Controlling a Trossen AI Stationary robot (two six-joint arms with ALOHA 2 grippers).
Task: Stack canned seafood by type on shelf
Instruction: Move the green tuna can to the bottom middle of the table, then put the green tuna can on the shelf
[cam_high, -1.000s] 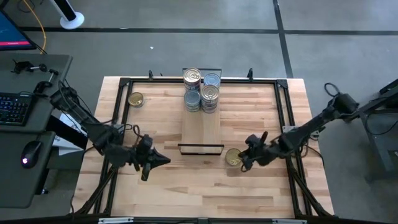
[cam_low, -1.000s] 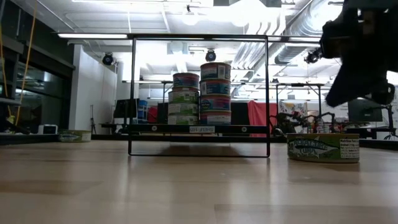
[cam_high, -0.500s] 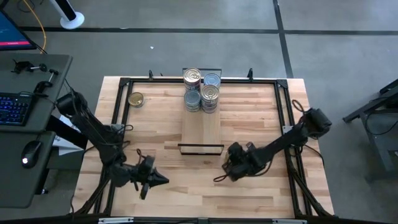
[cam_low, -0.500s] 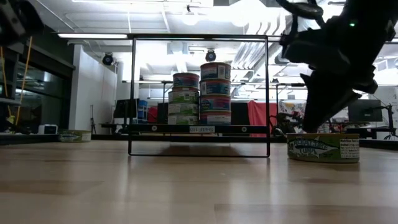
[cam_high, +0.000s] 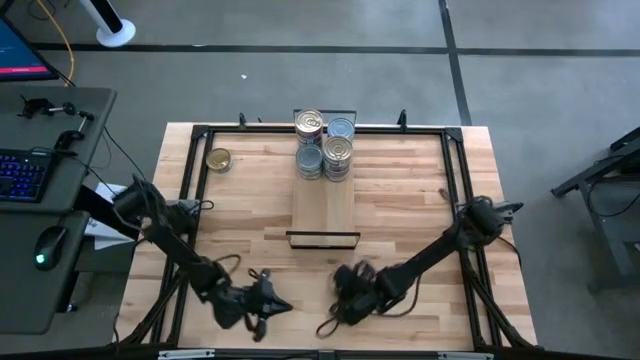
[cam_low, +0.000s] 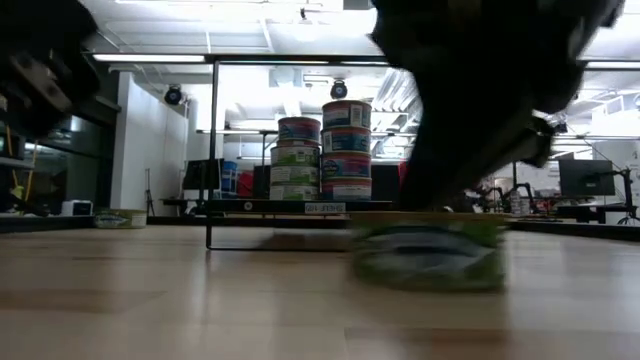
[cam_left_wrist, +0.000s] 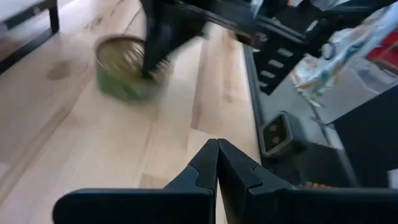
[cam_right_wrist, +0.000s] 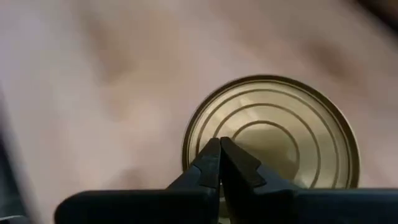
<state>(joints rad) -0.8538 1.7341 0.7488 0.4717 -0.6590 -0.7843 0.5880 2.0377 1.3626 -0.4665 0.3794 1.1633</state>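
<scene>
A gold-topped tin (cam_right_wrist: 273, 134) with a green label (cam_low: 430, 250) stands on the tabletop near the near edge; in the high view my right gripper (cam_high: 345, 300) hides it. My right gripper (cam_right_wrist: 219, 142) is shut over its lid. My left gripper (cam_high: 283, 306) is shut (cam_left_wrist: 217, 143) and hovers by the near edge, to the left of the tin (cam_left_wrist: 127, 74). The shelf (cam_high: 323, 205) carries stacks of tins (cam_high: 323, 145) at its far end. Another gold-topped tin (cam_high: 218, 158) sits on the table at far left. My right gripper comes down at a slant from the table's right, and its shut fingertips (cam_left_wrist: 152, 59) rest on the tin's gold lid (cam_right_wrist: 249, 140), inside the rim. The tin stands flat on its base on the tabletop.
A black wire frame (cam_high: 323, 238) closes the shelf's near end, and black rails (cam_high: 190, 190) run along the table's sides. The stacked tins (cam_low: 322, 150) show beyond the frame in the low view. Bare wood (cam_high: 400, 190) lies right of the shelf.
My right gripper has swept toward the table's near edge and left, dropping low over the tin; the tin has slid along the table the same way, closer to the near edge. My left gripper has moved toward the near edge and somewhat right.
</scene>
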